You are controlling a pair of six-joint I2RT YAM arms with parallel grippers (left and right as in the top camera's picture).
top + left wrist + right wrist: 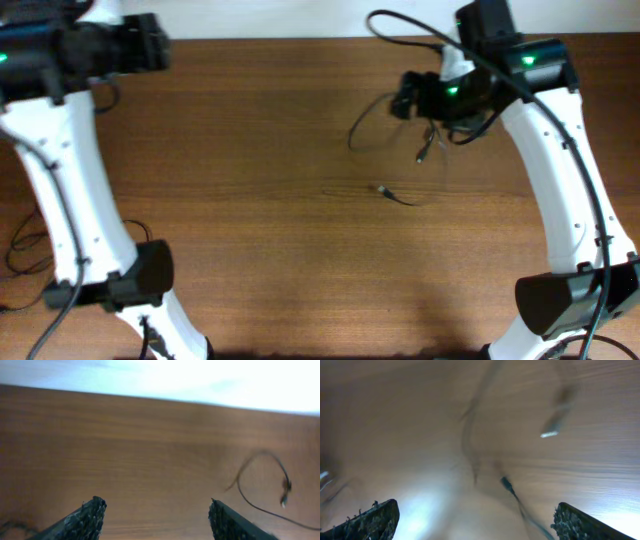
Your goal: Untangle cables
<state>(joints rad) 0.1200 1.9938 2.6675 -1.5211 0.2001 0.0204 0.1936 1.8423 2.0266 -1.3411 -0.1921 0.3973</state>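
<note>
The cables are thin black cords on the wooden table (pixel 260 230). One loop (pixel 356 128) curves out just left of my right gripper (pixel 400 103), with a plug end (pixel 422 154) hanging below it. A short piece with a plug (pixel 385 190) lies a little nearer. My right gripper (pixel 475 520) is open and empty above blurred cords (pixel 469 435) and plugs (pixel 554 429). My left gripper (pixel 155 42) is at the far left, away from the cables. In the left wrist view it (pixel 157 515) is open and empty, with a cable loop (pixel 260 455) and plug (pixel 285 494) to its right.
Thick black robot cables (pixel 420 30) run over the right arm (pixel 560 160). The left arm (pixel 60 180) stands at the left with its own wiring (pixel 25 250). The table's far edge (pixel 300 38) meets a white wall.
</note>
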